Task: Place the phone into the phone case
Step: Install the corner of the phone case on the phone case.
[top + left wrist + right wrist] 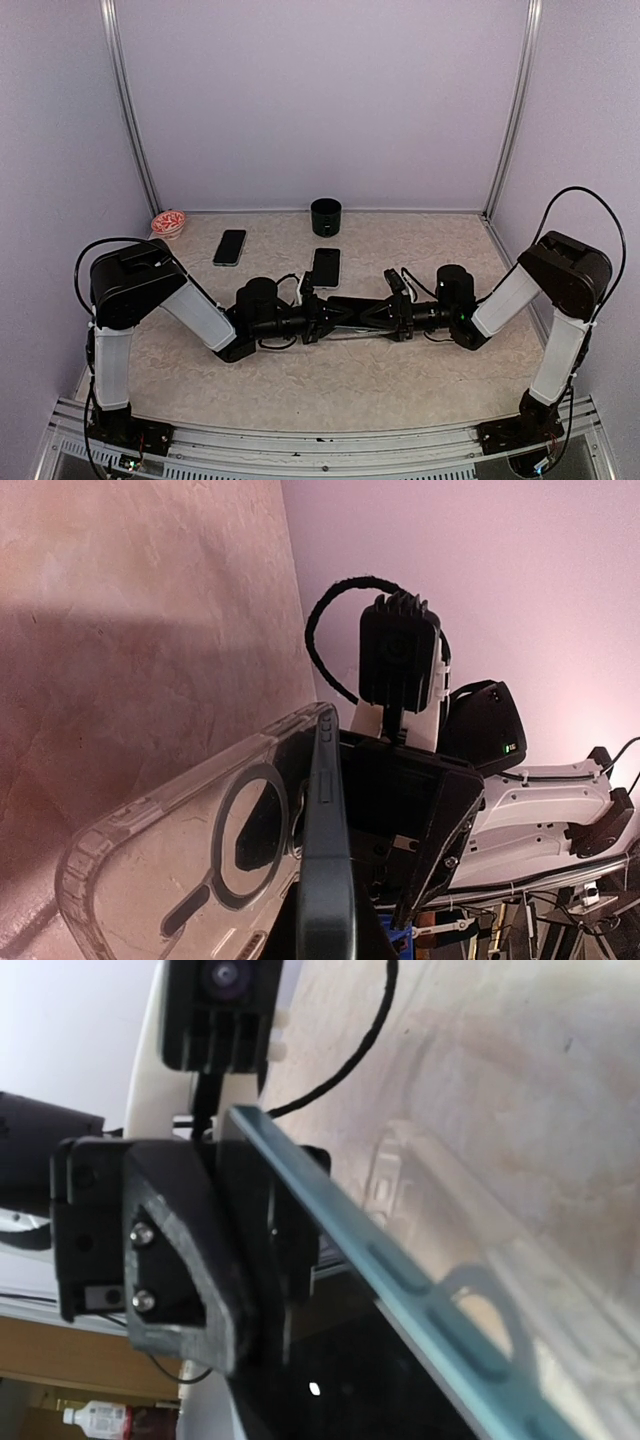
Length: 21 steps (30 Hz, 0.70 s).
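Note:
Both arms meet low over the middle of the table. My left gripper (316,316) is shut on a dark teal phone (325,860) that stands on edge. A clear phone case (170,870) with a ring on its back lies against the phone. The case meets the phone at the far corner and splays away nearer the camera. From the right wrist, the phone's buttoned edge (420,1280) runs across the view with the case (470,1210) behind it. My right gripper (400,312) is at the phone's other end, its fingers hidden.
Two more phones lie flat on the table, one (229,247) at the back left and one (326,267) just behind the grippers. A black cup (326,216) stands by the back wall. A red and white bowl (167,222) sits in the back left corner.

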Tool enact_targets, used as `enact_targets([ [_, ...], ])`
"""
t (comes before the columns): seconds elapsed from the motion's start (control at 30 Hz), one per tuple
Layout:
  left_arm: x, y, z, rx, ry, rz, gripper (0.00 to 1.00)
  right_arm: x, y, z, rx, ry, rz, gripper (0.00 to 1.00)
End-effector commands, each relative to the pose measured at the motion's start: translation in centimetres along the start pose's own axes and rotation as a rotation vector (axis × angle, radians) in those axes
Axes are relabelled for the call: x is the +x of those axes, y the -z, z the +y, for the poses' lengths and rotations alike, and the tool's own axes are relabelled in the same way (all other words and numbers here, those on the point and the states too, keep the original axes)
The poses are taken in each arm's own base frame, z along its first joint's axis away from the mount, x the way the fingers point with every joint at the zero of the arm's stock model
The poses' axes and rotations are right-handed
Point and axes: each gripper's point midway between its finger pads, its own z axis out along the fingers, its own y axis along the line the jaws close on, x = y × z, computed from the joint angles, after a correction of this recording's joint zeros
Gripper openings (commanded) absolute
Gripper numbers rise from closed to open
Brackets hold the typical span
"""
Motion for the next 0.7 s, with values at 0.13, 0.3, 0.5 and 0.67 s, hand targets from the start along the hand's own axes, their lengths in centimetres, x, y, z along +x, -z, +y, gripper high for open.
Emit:
enact_targets([
  [0.13,0.2,-0.5,-1.2,0.037,-0.029,0.023,0.00,-0.2,-0.1,3.2,-0.129,0.103,0.013,0.59],
  [0.3,0.1,-0.3,-1.0,0.033,-0.024,0.023,0.00,-0.3,-0.1,3.6,-0.153,0.106,0.011,0.53],
  [0.5,0.1,-0.1,-0.8,0.025,-0.020,0.023,0.01,-0.4,0.0,3.8,-0.165,0.110,0.008,0.42],
  [0.67,0.0,0.2,-0.8,0.021,-0.019,0.020,0.09,-0.1,0.1,3.7,-0.177,0.102,0.005,0.33],
])
